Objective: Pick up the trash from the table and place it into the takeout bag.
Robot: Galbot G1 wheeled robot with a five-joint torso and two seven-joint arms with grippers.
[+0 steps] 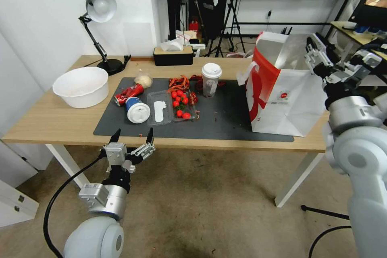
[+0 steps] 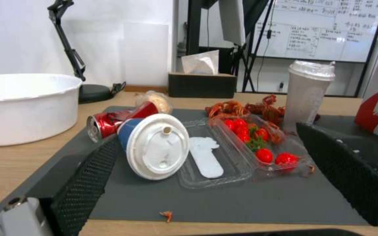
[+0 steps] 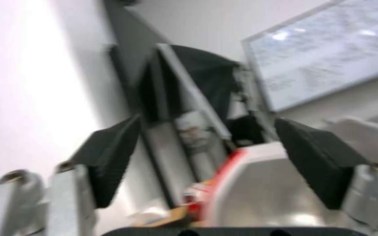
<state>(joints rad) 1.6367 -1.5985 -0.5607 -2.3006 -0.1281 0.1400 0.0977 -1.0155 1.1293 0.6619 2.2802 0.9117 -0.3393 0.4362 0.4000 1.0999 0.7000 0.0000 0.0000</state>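
Light-wood table (image 1: 48,123) under a matt dark-grey mat (image 1: 225,117); on the mat, a glossy crushed metal can (image 1: 128,93), clear plastic tray (image 1: 171,107) (glossy, smooth) and paper coffee cup (image 1: 211,80); on the mat's right end, foil-lined paper takeout bag (image 1: 290,100).

It looks like a lab or office: a whiteboard (image 2: 325,29), tripods (image 1: 231,20) and a desk lamp (image 1: 98,28) stand beyond the table (image 1: 48,121).

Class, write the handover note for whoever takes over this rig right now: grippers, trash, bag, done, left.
Left gripper: open, empty, hanging before the table's near edge.
Right gripper: open, empty, raised at the takeout bag's mouth.
On the mat: blue cup on its side, crushed red can, paper ball, coffee cup upright.
Done: the bag's contents can't be seen.
Left: all the trash on the mat.
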